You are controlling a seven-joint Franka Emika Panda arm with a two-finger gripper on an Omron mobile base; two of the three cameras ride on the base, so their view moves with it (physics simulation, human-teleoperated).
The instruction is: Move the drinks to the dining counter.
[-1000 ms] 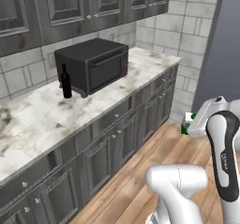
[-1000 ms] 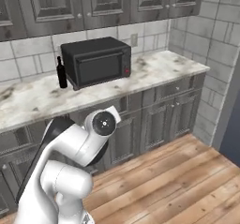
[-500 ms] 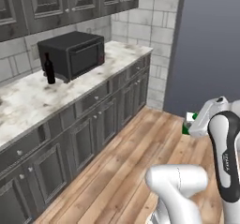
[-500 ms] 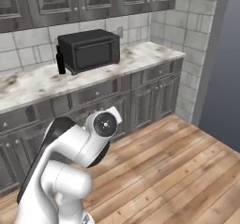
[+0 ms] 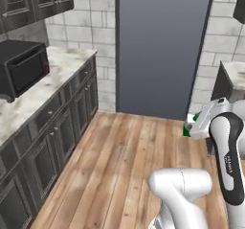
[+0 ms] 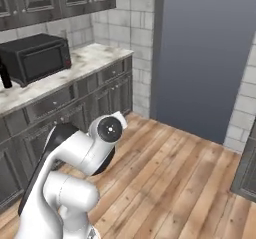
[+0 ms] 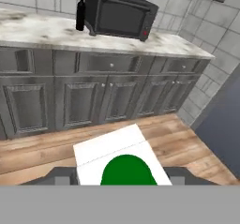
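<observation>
Wood floor (image 5: 119,161) lies open beside the cabinets (image 5: 43,146) (pincer (image 7: 124,178) grips the green-and-white carton (image 7: 123,160)).

The views swing right: the black boxy microwave (image 5: 21,70) slides leftward, and a tall flat grey panel (image 5: 160,46) enters.

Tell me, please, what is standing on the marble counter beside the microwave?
A black wine bottle stands upright at the microwave's left end on the counter. Whatever lies behind the microwave is hidden.

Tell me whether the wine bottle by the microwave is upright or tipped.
Upright: the wine bottle stands neck-up on the counter beside the microwave.
</observation>
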